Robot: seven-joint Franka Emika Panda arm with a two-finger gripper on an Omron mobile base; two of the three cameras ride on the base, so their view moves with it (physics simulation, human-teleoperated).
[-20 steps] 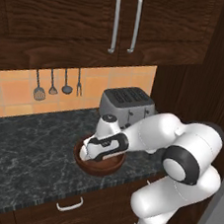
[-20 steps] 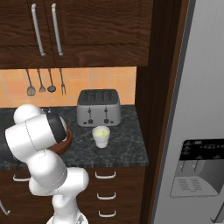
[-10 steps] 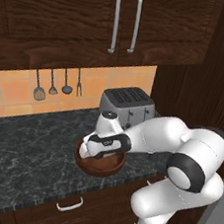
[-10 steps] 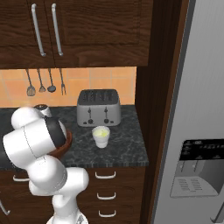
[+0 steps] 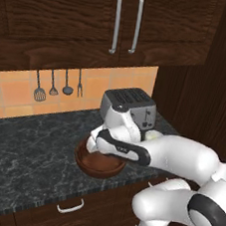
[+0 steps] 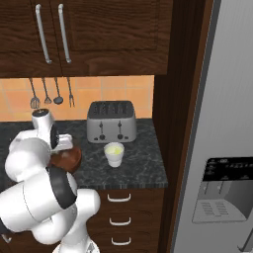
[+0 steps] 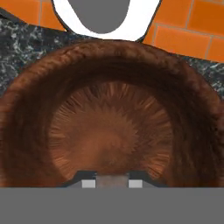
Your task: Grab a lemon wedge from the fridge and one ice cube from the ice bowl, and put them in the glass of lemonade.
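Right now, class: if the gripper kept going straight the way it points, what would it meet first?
Most likely the inner floor of the ice bowl: the gripper points straight down into it. How far off the bottom lies is unclear.

light: even, soft, rendered | shadows: faint, under upper cabinets | glare: none | focus: sharp, close-up textures slightly blurred

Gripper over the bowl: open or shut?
Shut: in the hand view the gripper tips sit nearly together, low inside the bowl.
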